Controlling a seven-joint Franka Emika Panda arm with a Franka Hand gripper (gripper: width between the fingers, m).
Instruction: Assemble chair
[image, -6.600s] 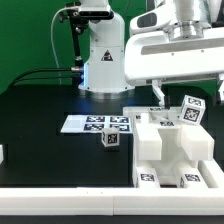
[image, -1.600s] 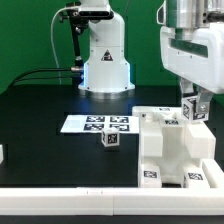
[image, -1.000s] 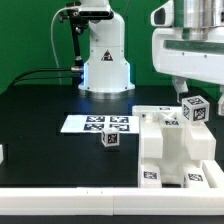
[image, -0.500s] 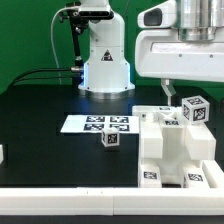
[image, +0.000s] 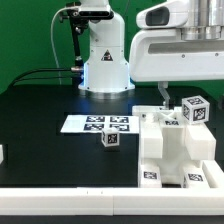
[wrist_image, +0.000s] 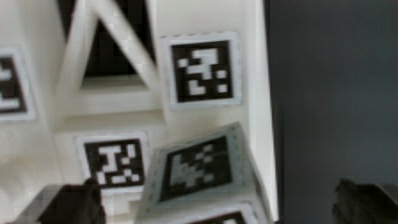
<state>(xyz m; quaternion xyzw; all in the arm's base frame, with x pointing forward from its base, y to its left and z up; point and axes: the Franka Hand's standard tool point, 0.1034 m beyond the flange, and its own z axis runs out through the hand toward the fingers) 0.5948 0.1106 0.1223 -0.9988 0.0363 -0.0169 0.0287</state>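
Two fingers (wrist_image: 68, 206) are spread wide and hold nothing. We see the tagged post (image: 193, 110) of the chair (image: 168, 150) upright below and between them, at the exterior view's right on the tabletop (image: 50, 110).

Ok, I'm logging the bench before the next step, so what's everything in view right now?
chair assembly: one, matte white, partly built, on the table at the exterior view's right.
tagged part: one, white, rising above the assembly's far right corner.
small tagged peg: one, white, alone on the table just in front of the marker board.
loose part: one, white, cut off at the exterior view's left edge.
marker board: one, white with tags, flat mid-table.
table: one, black top.
backdrop: one, green, behind.
cables: black, count unclear, beside the robot base.
robot base: one, glossy white, back centre.
gripper: one, open, empty, above the assembly's tagged parts.
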